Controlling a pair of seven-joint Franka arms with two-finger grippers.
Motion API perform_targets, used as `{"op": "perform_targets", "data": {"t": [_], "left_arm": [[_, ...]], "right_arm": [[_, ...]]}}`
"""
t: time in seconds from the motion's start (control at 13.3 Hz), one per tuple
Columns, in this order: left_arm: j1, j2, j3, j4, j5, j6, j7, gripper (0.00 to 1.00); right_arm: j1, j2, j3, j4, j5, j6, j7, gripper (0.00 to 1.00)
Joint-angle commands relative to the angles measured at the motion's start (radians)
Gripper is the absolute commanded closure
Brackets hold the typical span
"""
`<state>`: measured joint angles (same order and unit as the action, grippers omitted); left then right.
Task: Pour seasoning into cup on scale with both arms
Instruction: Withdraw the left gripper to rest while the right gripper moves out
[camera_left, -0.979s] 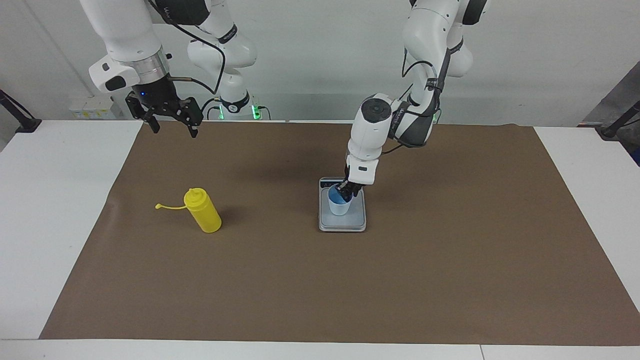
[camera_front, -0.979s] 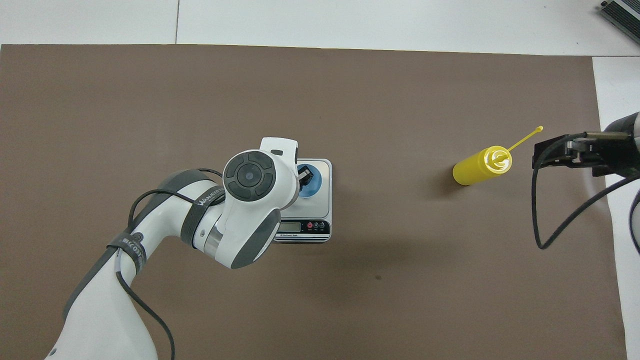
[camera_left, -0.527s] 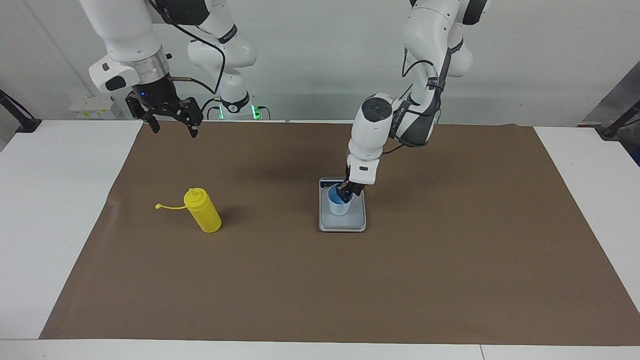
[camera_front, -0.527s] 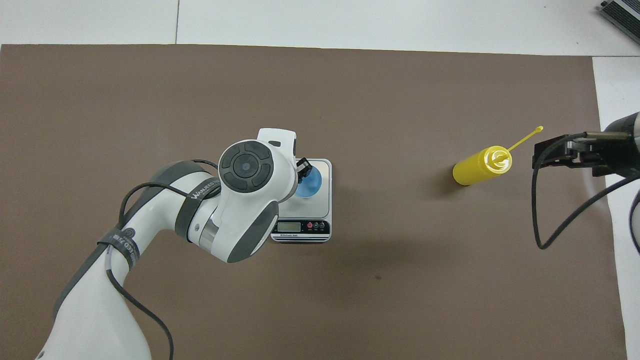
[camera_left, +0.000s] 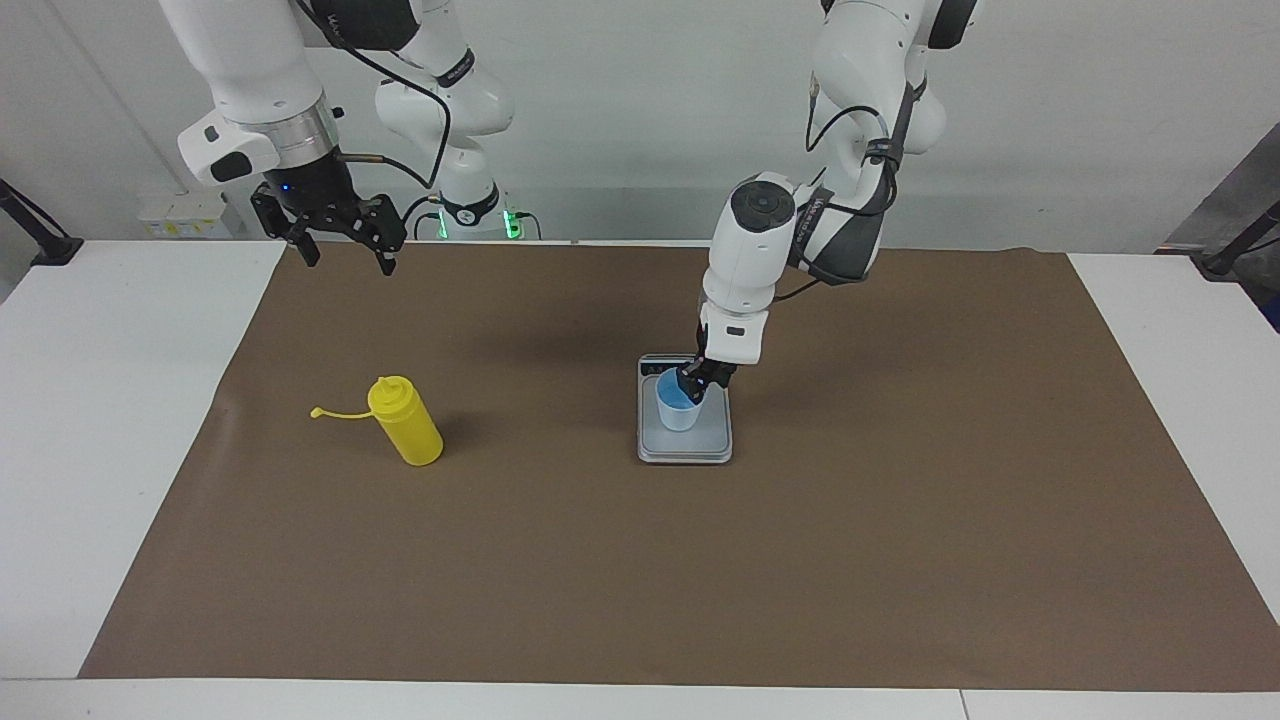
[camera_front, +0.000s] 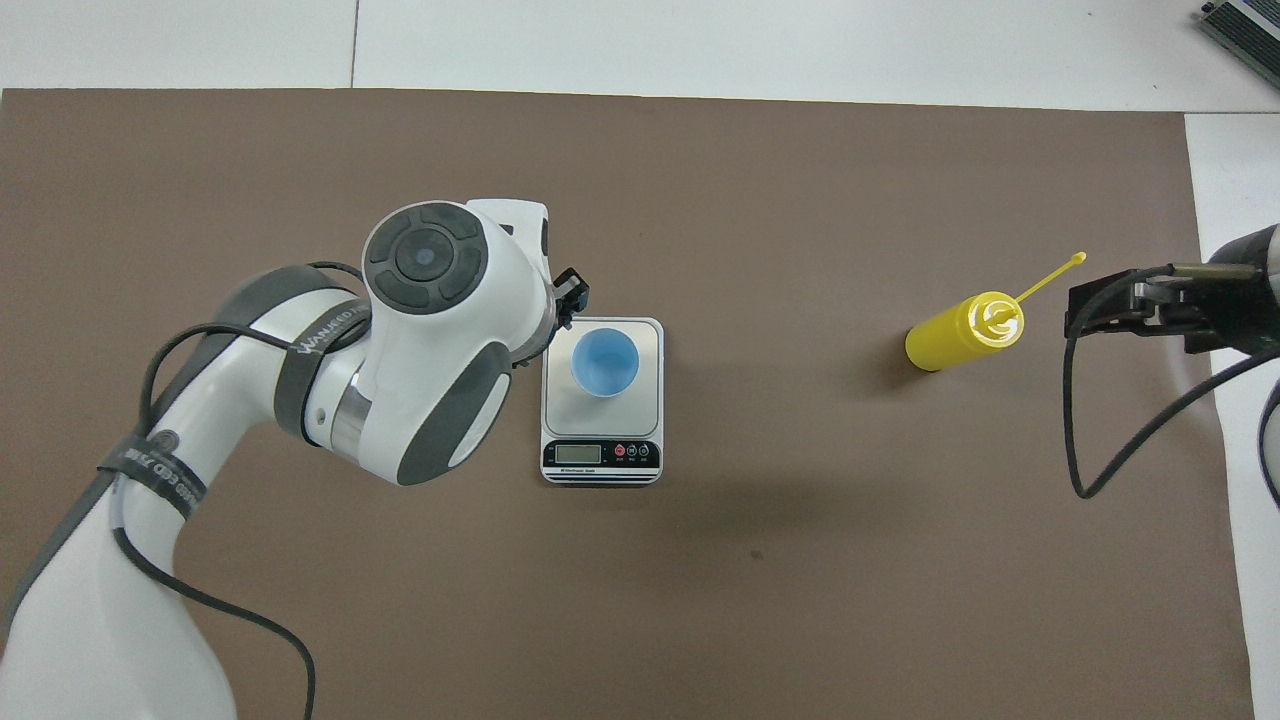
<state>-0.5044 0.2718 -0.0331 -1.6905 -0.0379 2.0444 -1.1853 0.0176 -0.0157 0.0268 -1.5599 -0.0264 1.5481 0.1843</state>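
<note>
The light blue cup (camera_left: 680, 410) (camera_front: 604, 362) stands upright on the silver-grey scale (camera_left: 686, 450) (camera_front: 650, 345) at the middle of the mat. My left gripper (camera_left: 700, 380) (camera_front: 572, 298) hangs open just above the cup's rim on the left arm's side, holding nothing; in the overhead view the arm hides most of it. The yellow seasoning bottle (camera_left: 410, 435) (camera_front: 950, 340) stands toward the right arm's end, its cap strap (camera_left: 340, 412) trailing outward. My right gripper (camera_left: 347, 262) (camera_front: 1085, 310) waits open in the air over the right arm's end of the mat.
A brown mat (camera_left: 700, 570) covers most of the white table (camera_left: 100, 400). The scale's dark display strip (camera_front: 600, 455) faces the robots. Bare mat lies between the scale and the bottle.
My left gripper has let go of the cup's rim and risen a little, swinging toward the left arm's end. The cup stays on the scale. The right arm has not moved.
</note>
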Motion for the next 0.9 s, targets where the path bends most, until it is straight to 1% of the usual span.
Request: {"op": "perform_targets", "data": {"t": [0.0,0.23,0.3,0.53,0.68,0.83], "left_arm": [[0.067,-0.005,-0.014,0.064,-0.016,-0.097,0.041,0.39],[0.139,-0.005,-0.014,0.115,-0.054,-0.188,0.151,0.39],[0.164,-0.005,-0.014,0.136,-0.054,-0.228,0.206,0.38],[0.256,-0.006,-0.014,0.181,-0.077,-0.335,0.387,0.37],[0.308,-0.023,-0.011,0.189,-0.083,-0.368,0.476,0.37],[0.349,-0.036,-0.011,0.189,-0.085,-0.394,0.565,0.37]], "right_arm": [[-0.002,-0.013,-0.005,-0.011,0.013,-0.014,-0.023,0.00],[-0.002,-0.015,-0.005,-0.022,0.013,-0.010,-0.043,0.00],[-0.004,-0.027,-0.007,-0.041,0.013,0.013,-0.078,0.00],[-0.045,-0.065,-0.007,-0.141,0.020,0.127,-0.227,0.00],[-0.085,-0.092,-0.007,-0.205,0.098,0.188,-0.316,0.00],[-0.119,-0.131,-0.007,-0.300,0.152,0.266,-0.440,0.00]]}}
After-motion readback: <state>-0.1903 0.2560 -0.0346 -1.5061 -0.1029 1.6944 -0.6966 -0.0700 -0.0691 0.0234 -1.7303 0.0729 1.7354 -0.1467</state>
